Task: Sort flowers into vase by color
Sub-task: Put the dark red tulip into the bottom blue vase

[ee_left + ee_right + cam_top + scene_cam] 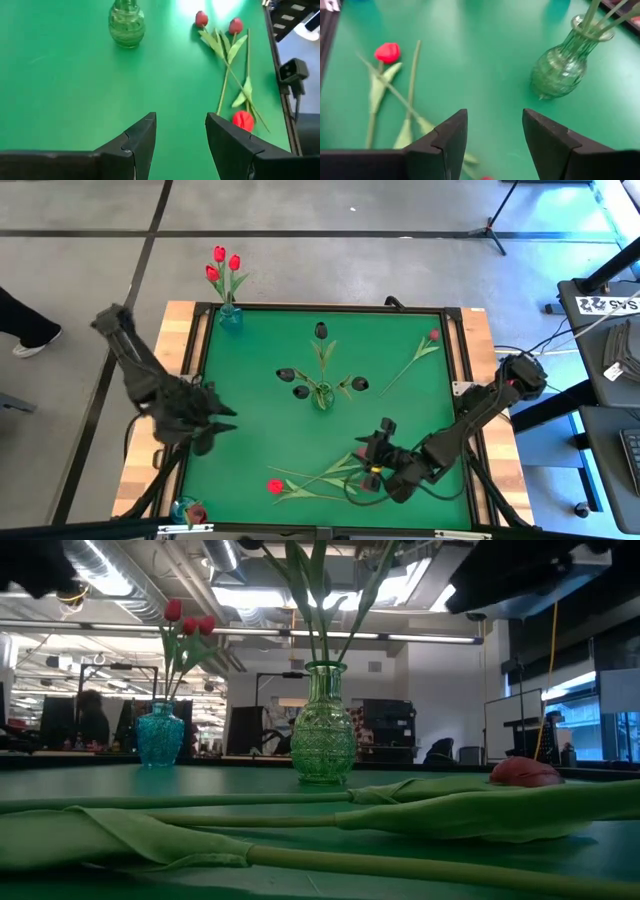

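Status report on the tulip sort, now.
Left pincer open, empty, at the mat's left edge. Right pincer open, empty, over loose tulips near front edge. Green vase holds dark tulips, blue vase three red. Nothing blocking.

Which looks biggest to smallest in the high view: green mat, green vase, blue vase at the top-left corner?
1. Green mat, by far the largest.
2. and 3. Green vase and blue vase: they look about alike seen from above, so I won't rank them.
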